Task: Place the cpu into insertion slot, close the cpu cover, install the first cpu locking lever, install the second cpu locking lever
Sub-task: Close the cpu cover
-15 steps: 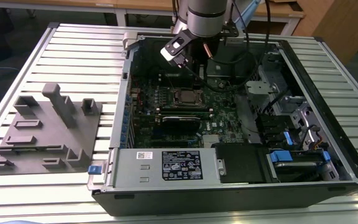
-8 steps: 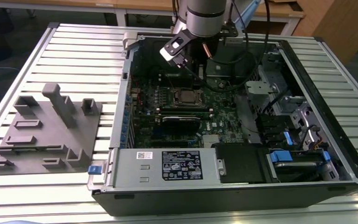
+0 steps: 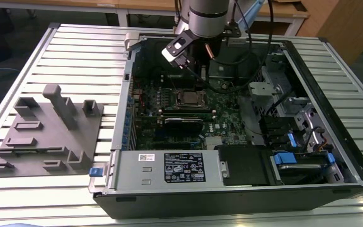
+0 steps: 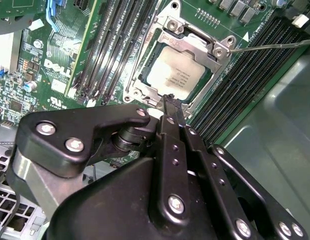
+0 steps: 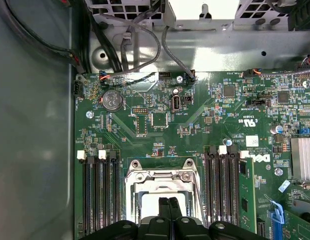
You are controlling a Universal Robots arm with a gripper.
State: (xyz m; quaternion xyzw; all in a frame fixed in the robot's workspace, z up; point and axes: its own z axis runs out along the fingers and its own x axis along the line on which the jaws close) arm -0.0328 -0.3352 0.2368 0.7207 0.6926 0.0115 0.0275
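1. An open computer case point(image 3: 349, 142) lies flat on a slatted metal table point(image 3: 74, 52). A grey plastic rack point(image 3: 49, 132) stands on the table, off to the exterior view's left of the case.
2. The arm reaches down into the case from the far side. Its gripper point(image 3: 198, 75) points at the green board point(image 5: 205, 135) and hangs just above the insertion slot point(image 3: 176, 100).
3. The cpu point(image 4: 177, 75) sits flat inside the slot. Its pale metal top shows through the window of the cpu cover point(image 4: 195, 37).
4. The cover lies down over the cpu, with its silver frame lining the slot's edges.
5. In both wrist views the jaws are pressed together with nothing between them. The tip of the gripper point(image 4: 168, 102) point(image 5: 169, 202) is at the near edge of the slot, just beside the cover frame; whether it touches the frame I cannot tell.
6. A thin silver lever point(image 4: 275, 45) runs out from one corner of the slot across the long black memory slots point(image 4: 245, 85) on that side.
7. More long black memory slots point(image 4: 119, 45) flank the other side of the slot.
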